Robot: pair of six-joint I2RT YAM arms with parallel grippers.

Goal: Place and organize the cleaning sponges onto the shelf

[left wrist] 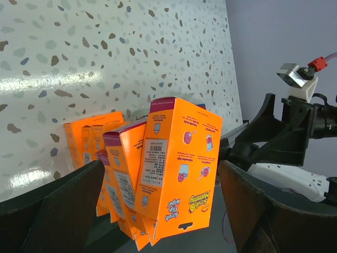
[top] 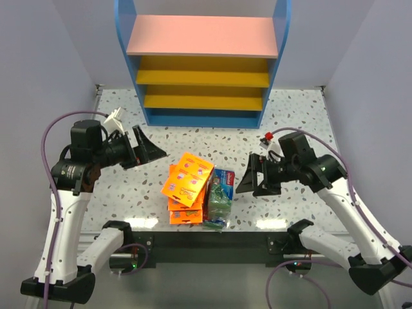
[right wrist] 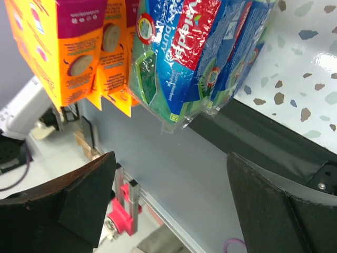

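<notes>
shelf (top: 203, 35): stands at the far edge of the table (top: 302, 116). Blue sides and base, pink top board, two yellow boards below.
orange packs (top: 187, 183): on the table in front of the shelf, well apart from it, near the table's front edge. Overlapping pile, top one tilted. Exact count unclear from the stack.
orange print (left wrist: 179, 168): "Scrub Mommy" in yellow, upside down in the left wrist view. A smaller line beside it looks like "Scrub Flip Wipe", not certain. Small picture squares on the face, white barcode sticker on the narrow side, purple end flaps.
green-blue packs (top: 220, 196): also in front of the shelf, touching the right side of the orange pile. Clear plastic wrap.
green-blue print (right wrist: 195, 52): white "vileda" on a red band, the word "duty" next to it, round red-rimmed badge. Remaining text too small to read.
left gripper (top: 154, 151): in front of the shelf, left of the pile, aimed at it. Jaws spread wide, nothing between them, no contact with the packs.
right gripper (top: 248, 177): in front of the shelf, right of the pile, aimed at the green-blue packs. Jaws released wide, holding nothing, apart from the wrap.
right arm (left wrist: 295, 126): seen in the left wrist view beyond the orange pile.
</notes>
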